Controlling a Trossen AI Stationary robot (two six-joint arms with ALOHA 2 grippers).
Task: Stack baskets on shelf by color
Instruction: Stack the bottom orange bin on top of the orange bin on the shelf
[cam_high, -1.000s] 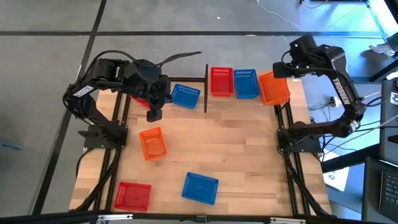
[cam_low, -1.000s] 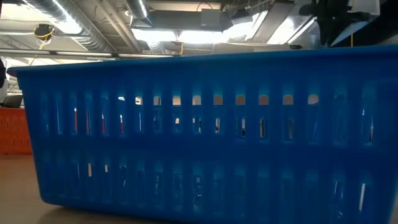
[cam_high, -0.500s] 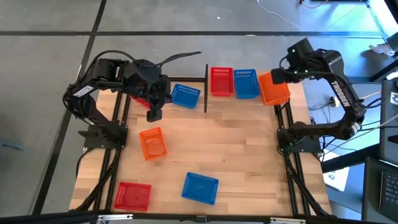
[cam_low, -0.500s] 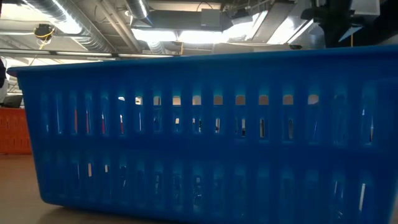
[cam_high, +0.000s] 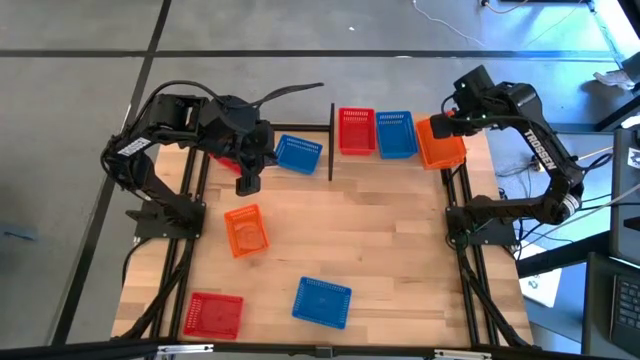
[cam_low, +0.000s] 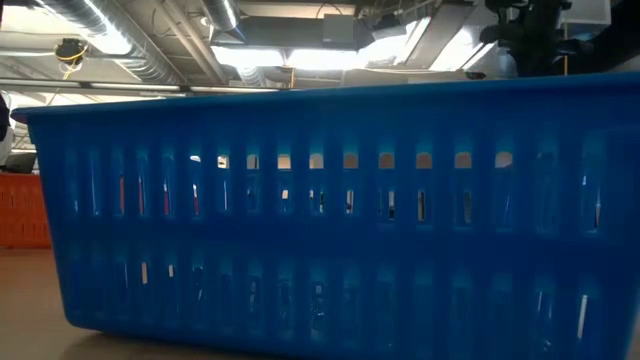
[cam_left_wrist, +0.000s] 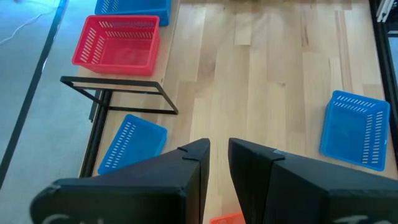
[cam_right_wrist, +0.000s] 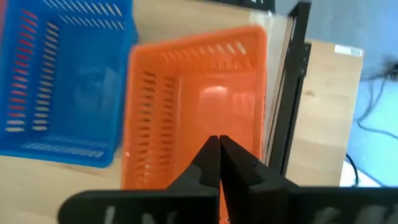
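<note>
On the shelf (cam_high: 331, 140) at the table's far edge, a red basket (cam_high: 356, 130), a blue basket (cam_high: 395, 134) and an orange basket (cam_high: 441, 143) stand side by side. My right gripper (cam_high: 441, 124) hovers over the orange basket (cam_right_wrist: 199, 106), shut (cam_right_wrist: 219, 142). My left gripper (cam_high: 247, 183) waits near the table's far left corner, open by a narrow gap (cam_left_wrist: 219, 149). Another red basket (cam_high: 226, 160) lies half hidden under the left arm, with a blue basket (cam_high: 298, 153) beside it. An orange (cam_high: 245, 229), a blue (cam_high: 322, 301) and a red basket (cam_high: 213, 314) rest on the tabletop.
The near blue basket (cam_low: 320, 210) fills the low view, with an orange basket (cam_low: 20, 210) at its left edge. Black shelf posts (cam_right_wrist: 292, 93) stand beside the orange basket. Bare wood lies in the table's middle and right half (cam_high: 390, 240).
My right gripper has moved a little toward the table's left and near edge, coming over the orange basket on the shelf; its fingers have closed. The baskets and my left arm have kept still.
</note>
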